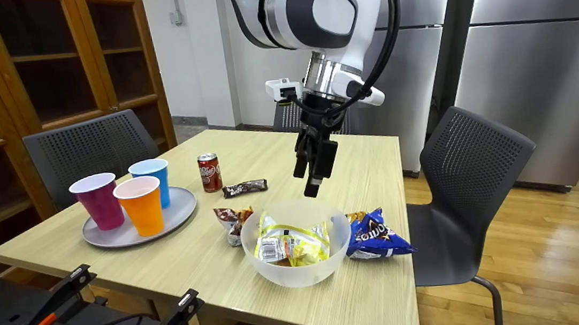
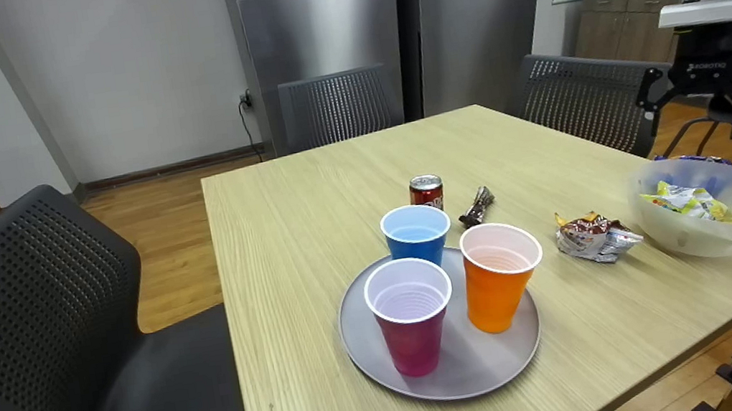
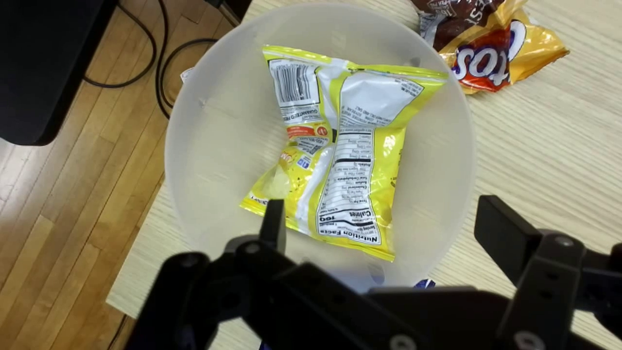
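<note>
My gripper (image 3: 387,226) stands open above the bowl, its fingers (image 3: 505,238) wide apart with nothing between them. In both exterior views it hangs in the air over the table. Below it, a frosted translucent bowl (image 3: 209,146) holds a yellow and white snack bag (image 3: 350,160), back label facing up. A brown and orange snack bag (image 3: 486,53) lies on the table beside the bowl. A blue snack bag (image 1: 375,237) rests against the bowl's opposite side; in the wrist view, the gripper body and bowl hide most of it.
A grey plate (image 1: 182,202) bears purple (image 1: 105,203), orange (image 1: 142,210) and blue (image 1: 164,186) cups. A red soda can (image 1: 210,173) and a dark-wrapped bar (image 1: 245,188) lie farther back. Chairs (image 1: 465,192) surround the wooden table (image 2: 309,214); its edge runs close to the bowl.
</note>
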Robot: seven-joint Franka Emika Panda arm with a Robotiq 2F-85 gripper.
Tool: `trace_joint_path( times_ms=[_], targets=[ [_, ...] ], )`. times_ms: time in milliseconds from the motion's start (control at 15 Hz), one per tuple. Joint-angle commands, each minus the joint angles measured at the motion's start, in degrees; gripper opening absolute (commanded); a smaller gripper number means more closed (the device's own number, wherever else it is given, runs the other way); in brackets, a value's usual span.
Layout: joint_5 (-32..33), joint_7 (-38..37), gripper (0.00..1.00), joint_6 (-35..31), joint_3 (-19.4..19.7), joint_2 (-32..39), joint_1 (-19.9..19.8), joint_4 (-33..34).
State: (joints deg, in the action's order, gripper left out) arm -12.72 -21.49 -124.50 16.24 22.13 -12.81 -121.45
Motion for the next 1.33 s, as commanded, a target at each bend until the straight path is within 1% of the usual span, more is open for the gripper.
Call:
trace_joint_path(
  times_ms=[0,67,267,467,867,1267],
  targets=[
    [0.2,-0.1,1.0,0.1,-0.3,0.0,-0.3,0.1],
    [0.0,0.2,1.0,-0.6,-0.4,0.0,-0.3,-0.3],
    [-3.8,-0.4,1.0,-1.1,-1.0,-0.2,-1.1,0.1],
    [-8.0,-0.1,1.0,-3.4,-1.2,-0.5,-1.5,-0.3],
    [-13.8,-2.0,1.0,-5.1,-0.7,0.9,-2.7,1.7],
    [-18.7,-3.7,1.0,-8.7,-0.7,3.2,-4.5,4.4]
  ],
)
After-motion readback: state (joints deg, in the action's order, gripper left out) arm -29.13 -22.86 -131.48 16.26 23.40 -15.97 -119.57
